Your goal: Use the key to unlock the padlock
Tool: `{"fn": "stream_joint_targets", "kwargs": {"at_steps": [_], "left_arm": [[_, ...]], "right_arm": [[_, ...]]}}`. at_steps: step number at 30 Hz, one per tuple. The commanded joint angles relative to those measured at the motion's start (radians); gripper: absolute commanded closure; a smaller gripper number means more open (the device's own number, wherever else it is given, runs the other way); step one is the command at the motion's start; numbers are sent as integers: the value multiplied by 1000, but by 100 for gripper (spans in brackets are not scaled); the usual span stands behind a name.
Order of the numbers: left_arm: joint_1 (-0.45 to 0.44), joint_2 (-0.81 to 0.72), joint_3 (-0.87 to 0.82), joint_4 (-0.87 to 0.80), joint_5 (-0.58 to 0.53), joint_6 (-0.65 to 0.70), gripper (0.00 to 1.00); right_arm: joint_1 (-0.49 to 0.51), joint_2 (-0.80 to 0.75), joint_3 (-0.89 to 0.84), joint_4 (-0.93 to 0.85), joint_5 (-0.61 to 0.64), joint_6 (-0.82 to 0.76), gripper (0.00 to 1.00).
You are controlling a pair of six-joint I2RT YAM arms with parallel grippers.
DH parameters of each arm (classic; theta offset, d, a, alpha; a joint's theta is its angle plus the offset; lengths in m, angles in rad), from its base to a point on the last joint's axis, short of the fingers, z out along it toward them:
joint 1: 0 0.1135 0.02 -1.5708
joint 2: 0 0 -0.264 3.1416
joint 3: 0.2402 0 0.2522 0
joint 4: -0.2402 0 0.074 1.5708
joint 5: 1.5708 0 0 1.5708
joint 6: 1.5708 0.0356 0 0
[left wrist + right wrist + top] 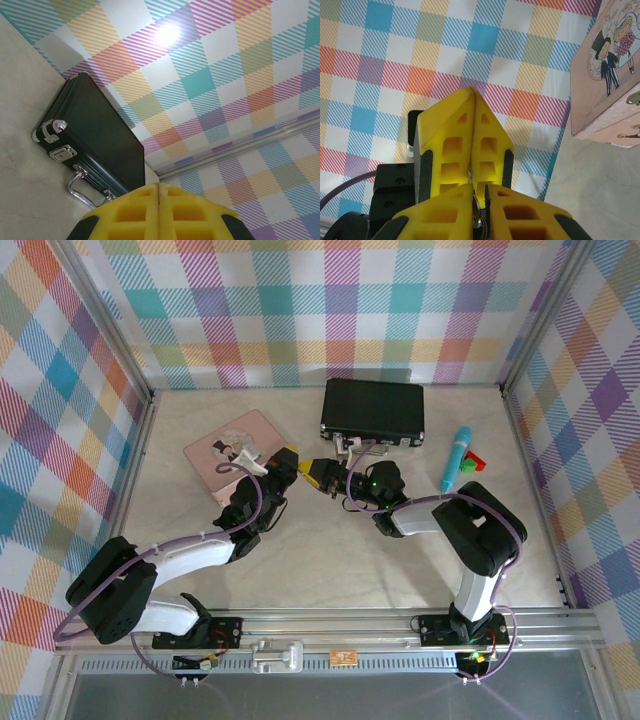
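My two grippers meet tip to tip over the middle of the table. The left gripper [288, 462] points right with its yellow pads pressed together [158, 186]. Facing it, the right gripper [318, 475] has its jaws [479, 187] nearly shut on a small silvery metal piece that I take to be the key [479, 216]. A thin sliver of it reaches up to the seam of the left gripper's fingers [450, 145]. Whether the left pads pinch anything I cannot tell. The padlock is hidden.
A pink tin [235, 455] lies just left of the grippers, close to the left fingers. A black case [372, 408] with a silver handle sits behind them. A blue pen-like thing [458, 458] and a small red and green block [474, 460] lie at the right. Plaid walls enclose the table.
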Motion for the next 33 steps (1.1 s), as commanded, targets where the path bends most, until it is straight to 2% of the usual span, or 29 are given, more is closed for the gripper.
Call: {"fn": "stream_joint_targets", "kwargs": {"at_steps": [1,4,5,6,7,10,12,14,16,20,26,33], "left_arm": [[-12,-3,10,43,-7,-3,100],[-13,1,13,45,-2,-3,100],[-13,2,15,46,5,-3,100],[-13,2,16,45,13,-1,96],[-13,-5,15,41,18,4,86],[-3,-63,12,-52,10,17,50],[16,-133,19,-183,13,33,36],[55,-200,57,-392,44,37,23],[114,-239,76,-501,147,52,22],[211,-274,87,-573,380,73,22],[228,-220,108,-465,603,49,28],[186,-156,119,-364,608,37,36]], "right_arm": [[17,9,4,25,-17,-23,88],[18,4,4,19,-19,-27,100],[18,2,4,19,-15,-29,100],[17,-1,2,19,-10,-32,100],[13,-7,1,13,-12,-43,100],[-8,-37,1,-54,-38,-91,100],[-29,-66,5,-132,-69,-139,100],[-51,-109,18,-266,-109,-217,100],[-64,-150,45,-419,-149,-317,100],[-87,-206,125,-716,-238,-526,100],[-118,-208,220,-864,-338,-624,100],[-119,-177,248,-782,-350,-554,100]]}}
